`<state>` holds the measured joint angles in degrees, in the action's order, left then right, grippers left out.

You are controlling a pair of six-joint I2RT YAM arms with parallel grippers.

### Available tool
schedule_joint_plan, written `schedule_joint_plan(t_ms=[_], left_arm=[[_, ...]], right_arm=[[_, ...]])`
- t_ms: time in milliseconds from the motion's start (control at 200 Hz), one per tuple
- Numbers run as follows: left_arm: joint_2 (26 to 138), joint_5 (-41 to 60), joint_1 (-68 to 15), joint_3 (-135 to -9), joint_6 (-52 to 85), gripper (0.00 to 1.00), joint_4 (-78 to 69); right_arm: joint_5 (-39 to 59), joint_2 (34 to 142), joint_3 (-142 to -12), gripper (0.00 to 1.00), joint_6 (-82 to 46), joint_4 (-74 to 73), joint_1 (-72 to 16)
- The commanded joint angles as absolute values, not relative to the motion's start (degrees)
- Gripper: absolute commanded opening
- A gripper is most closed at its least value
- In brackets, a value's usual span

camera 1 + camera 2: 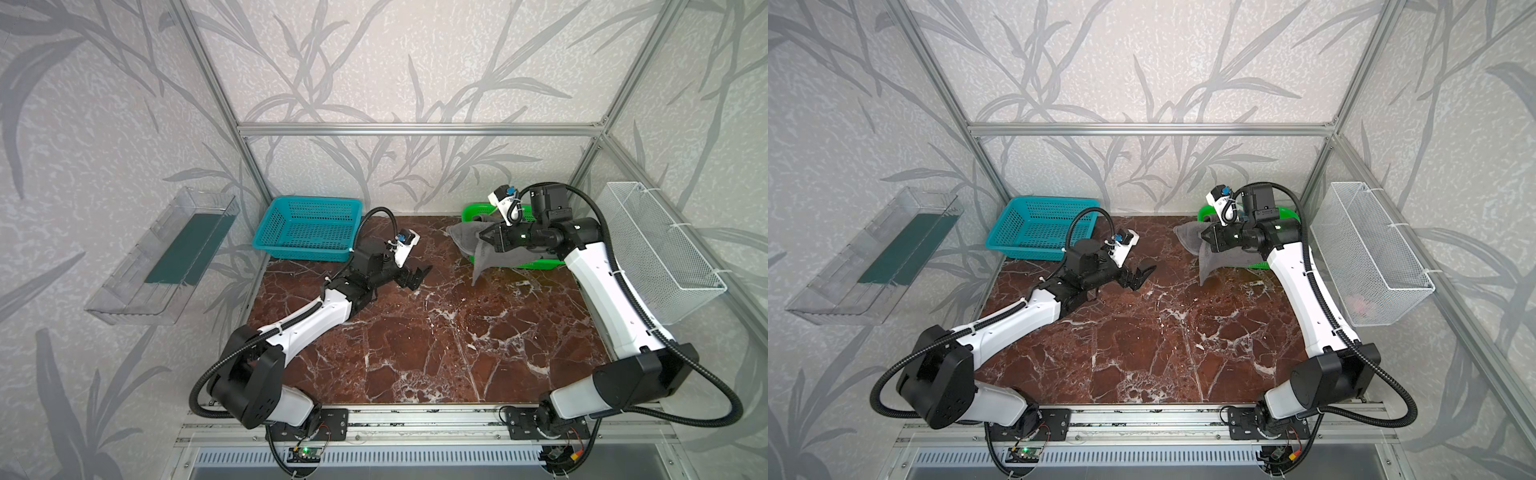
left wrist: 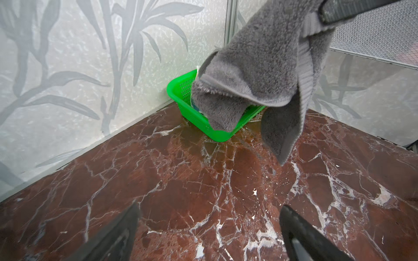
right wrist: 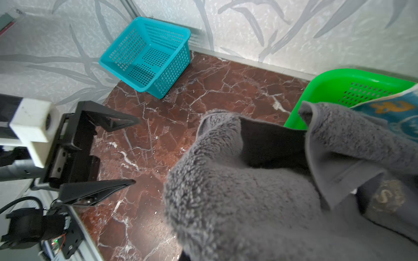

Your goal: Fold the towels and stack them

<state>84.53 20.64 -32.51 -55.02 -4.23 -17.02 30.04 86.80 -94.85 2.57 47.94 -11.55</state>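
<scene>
The right arm (image 1: 598, 274) is rising from its base along the right edge of the table (image 1: 415, 353), elbow bent, with the forearm turning inward and the wrist raised over the green basket (image 2: 217, 132) in the far right corner. The right pincer (image 1: 486, 239) is clenched on the grey towel (image 1: 464, 233), gripping it near an edge. The towel is hanging from that grip, with one fold sagging into the basket and a long corner dangling outside it, over the table just in front. A blue towel (image 3: 398, 113) with a printed pattern is lying in the basket beneath the grey one. The left arm (image 1: 307, 320) is stretching diagonally from the near left toward the middle. The left pincer (image 1: 417, 277) is released, jaws spread wide, grasping nothing. It is hovering well above bare table and pointing toward the hanging towel, apart from it.
</scene>
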Motion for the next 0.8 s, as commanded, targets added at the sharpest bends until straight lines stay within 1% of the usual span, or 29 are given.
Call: schedule_joint_plan(t_ms=[0, 105, 205, 335, 500, 795], left_arm=[[87.37, 18.74, -34.89, -54.28, -5.47, 0.97, -25.56], [91.16, 13.61, -37.51, -53.76, -11.61, 0.97, -33.56], [94.98, 10.31, -39.53, -52.75, -18.34, 0.97, -43.52], [100.01, 5.95, -42.30, -52.69, -27.36, 0.97, -52.60], [104.74, 5.47, -43.61, -56.39, -30.75, 0.95, -53.77], [108.30, 3.12, -45.20, -60.58, -31.28, 0.94, -55.20]], right_arm=[[36.55, 87.92, -94.27, 0.00, 1.86, 50.16, -10.92], [38.44, 88.63, -94.08, 0.00, 0.99, 50.39, -10.08], [40.33, 88.92, -93.43, 0.00, -1.30, 49.90, -8.36], [43.00, 88.94, -92.11, 0.00, -2.97, 49.71, -6.95], [47.11, 89.11, -89.53, 0.00, -4.99, 47.43, -6.68], [48.43, 89.47, -87.55, 0.00, -7.62, 45.46, -6.50]])
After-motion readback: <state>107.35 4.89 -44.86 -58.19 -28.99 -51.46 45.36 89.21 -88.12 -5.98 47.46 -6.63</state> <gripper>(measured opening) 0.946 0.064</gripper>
